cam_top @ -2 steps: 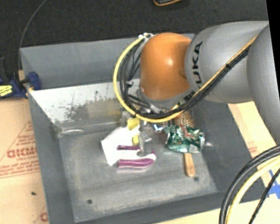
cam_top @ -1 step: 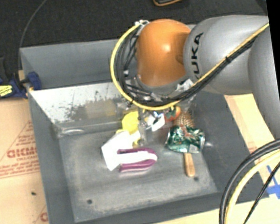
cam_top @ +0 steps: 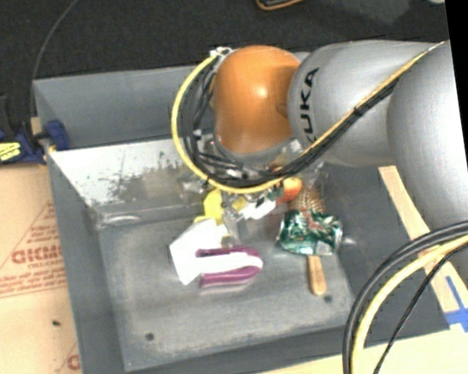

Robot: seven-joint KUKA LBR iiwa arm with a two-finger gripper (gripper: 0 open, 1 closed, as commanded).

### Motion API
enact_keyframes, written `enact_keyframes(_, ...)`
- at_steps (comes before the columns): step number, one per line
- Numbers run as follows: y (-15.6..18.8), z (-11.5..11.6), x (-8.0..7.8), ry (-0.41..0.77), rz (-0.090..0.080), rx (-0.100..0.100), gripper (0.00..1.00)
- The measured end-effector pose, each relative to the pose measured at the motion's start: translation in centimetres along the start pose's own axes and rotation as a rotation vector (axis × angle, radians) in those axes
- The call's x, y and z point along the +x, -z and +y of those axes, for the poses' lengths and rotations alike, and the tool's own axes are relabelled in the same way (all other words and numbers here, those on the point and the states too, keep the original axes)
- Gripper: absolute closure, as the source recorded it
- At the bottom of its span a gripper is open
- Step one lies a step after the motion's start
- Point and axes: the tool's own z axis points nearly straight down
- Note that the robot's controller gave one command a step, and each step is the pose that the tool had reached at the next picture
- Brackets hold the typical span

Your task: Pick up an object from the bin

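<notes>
Grey metal bin (cam_top: pixel 141 324), scuffed floor. White-and-purple piece (cam_top: pixel 219 264) lies mid-bin, just below-left of my gripper (cam_top: pixel 239 214). My orange wrist cover (cam_top: pixel 252 97) hides most of the gripper, so I can't tell whether it's spread or closed. Yellow bit (cam_top: pixel 211 204) half hidden. Green crumpled wrapper (cam_top: pixel 310 233) and wooden stick (cam_top: pixel 317 275) to the right.

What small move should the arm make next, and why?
Likely a short lowering straight down. The gripper hangs just above the upper edge of the white and purple thing near the middle of the bin. A yellow piece sits close beside it, and the green crumpled packet lies apart.
</notes>
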Motion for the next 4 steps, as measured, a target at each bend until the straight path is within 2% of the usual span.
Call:
enact_keyframes(1,-5.0,0.5,0.4,0.211,-0.006,0.005,0.00)
enact_keyframes(2,-5.1,0.0,-0.5,0.219,-0.011,0.005,1.00)
enact_keyframes(4,-3.8,0.1,-0.5,0.215,-0.014,0.004,1.00)
